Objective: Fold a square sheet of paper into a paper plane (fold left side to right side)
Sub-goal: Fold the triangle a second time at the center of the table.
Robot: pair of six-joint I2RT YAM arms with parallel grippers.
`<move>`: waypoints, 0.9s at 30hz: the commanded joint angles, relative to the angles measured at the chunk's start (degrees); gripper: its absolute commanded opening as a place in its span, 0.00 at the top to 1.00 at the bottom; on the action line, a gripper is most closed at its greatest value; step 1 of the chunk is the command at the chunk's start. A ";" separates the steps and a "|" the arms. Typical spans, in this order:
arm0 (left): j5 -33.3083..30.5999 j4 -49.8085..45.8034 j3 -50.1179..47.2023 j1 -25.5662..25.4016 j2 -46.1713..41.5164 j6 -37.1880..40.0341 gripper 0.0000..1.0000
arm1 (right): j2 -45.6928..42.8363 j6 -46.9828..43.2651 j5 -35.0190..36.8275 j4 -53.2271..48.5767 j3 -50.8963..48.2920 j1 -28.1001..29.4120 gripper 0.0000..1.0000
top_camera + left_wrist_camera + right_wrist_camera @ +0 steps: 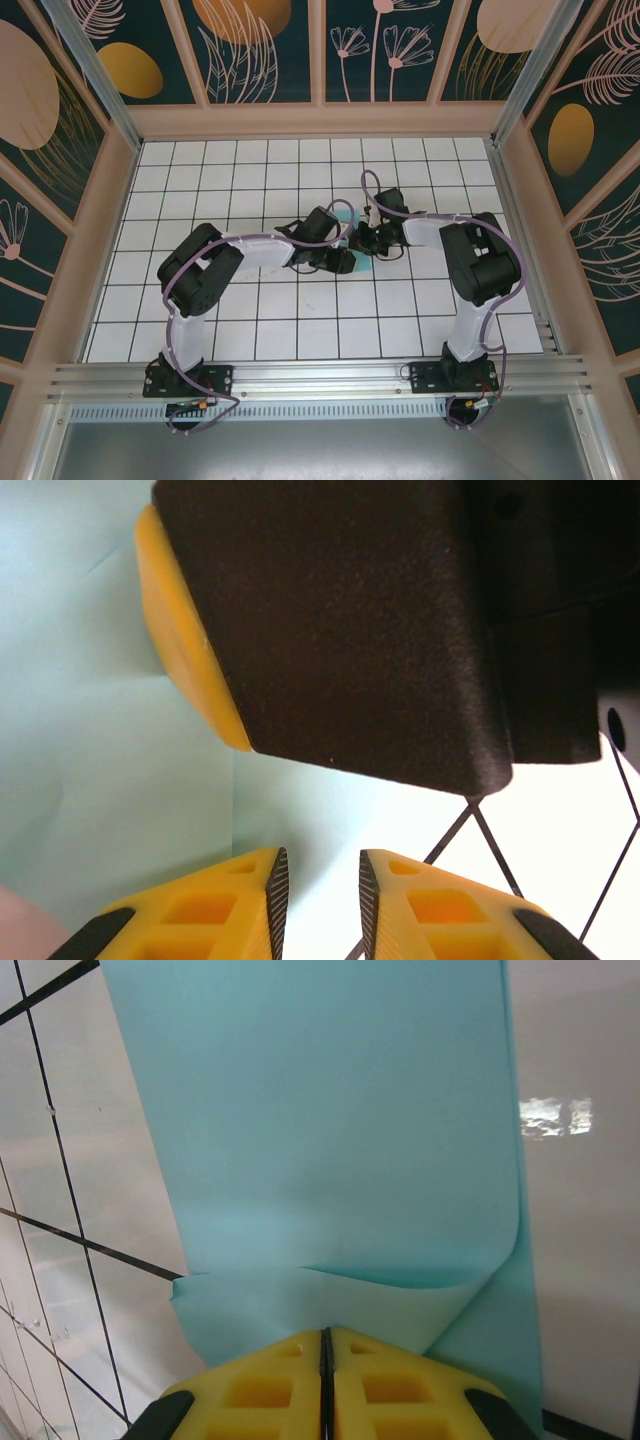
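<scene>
Right gripper [325,1345] pinches shut on the lifted edge of the thin turquoise square sheet of paper [330,1140]. Left gripper [322,880] (slightly parted, empty) sits close. A sideways drag could skew the crease.

I see thin turquoise-blue square paper sheet [330,1140]: matt, smooth. White gridded tabletop [580,1210]: glossy (bright glare on it). My yellow plastic fingers [200,920]: smooth, ribbed black faces. Black plastic housing [350,630]: grainy, matt.

The thin turquoise-blue square sheet of paper [320,1140] lies near the middle of the white grid-tiled table [250,320], between the left gripper [322,890] and the right gripper [322,1360]. One edge rises off the table to the right gripper's fingertips, with the left gripper just beside.
</scene>
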 commanded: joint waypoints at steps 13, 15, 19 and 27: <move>-0.17 0.25 -8.04 -0.38 -0.29 -1.32 0.72 | 0.43 -1.22 -1.41 -2.86 -0.54 -1.97 0.91; 0.07 0.59 -8.30 -0.50 -0.16 -1.46 0.73 | -1.09 -1.01 -3.32 -1.12 -0.92 -2.43 0.92; 0.69 1.92 -8.56 -0.45 0.00 -2.13 0.73 | -4.75 -0.87 -5.18 -0.12 -1.32 -3.32 0.94; 1.27 3.50 -9.14 -0.49 0.48 -2.77 0.74 | -4.62 0.33 -5.59 0.63 -1.77 -0.37 0.96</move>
